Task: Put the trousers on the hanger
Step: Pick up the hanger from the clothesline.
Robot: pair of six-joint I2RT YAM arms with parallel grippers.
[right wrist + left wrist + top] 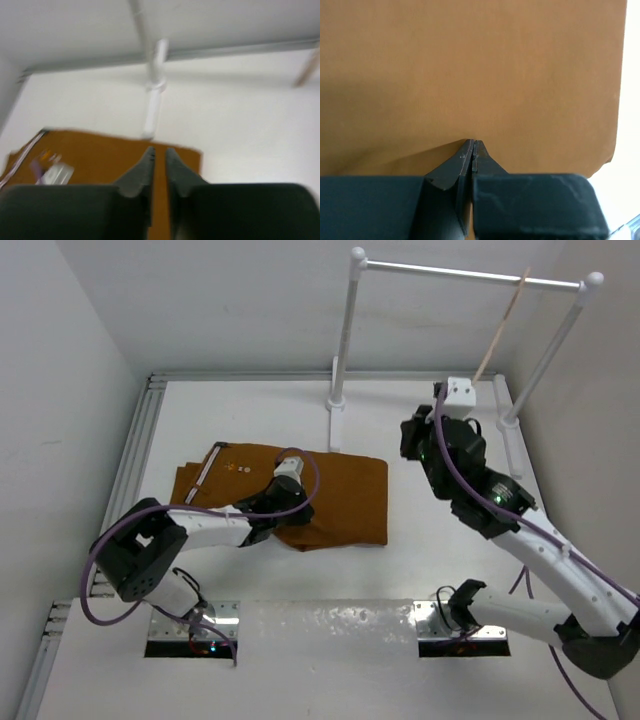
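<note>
The rust-brown trousers (340, 490) lie folded flat on the white table, left of centre; their white-striped trim and small buttons are at the left end. They fill the left wrist view (470, 75). My left gripper (303, 508) rests on the trousers' near part; its jaws (472, 142) are pressed together at a crease in the cloth. The pale beige hanger (500, 335) hangs on the rail at the back right, seen edge-on. My right gripper (408, 440) hovers right of the trousers (100, 155), jaws (159, 152) nearly together and empty. The right wrist view is blurred.
The white tubular clothes rail (470, 275) spans the back right; its left post (337, 405) stands just behind the trousers and also shows in the right wrist view (155, 90). Its right post (510, 420) stands beside the right arm. White walls enclose the table.
</note>
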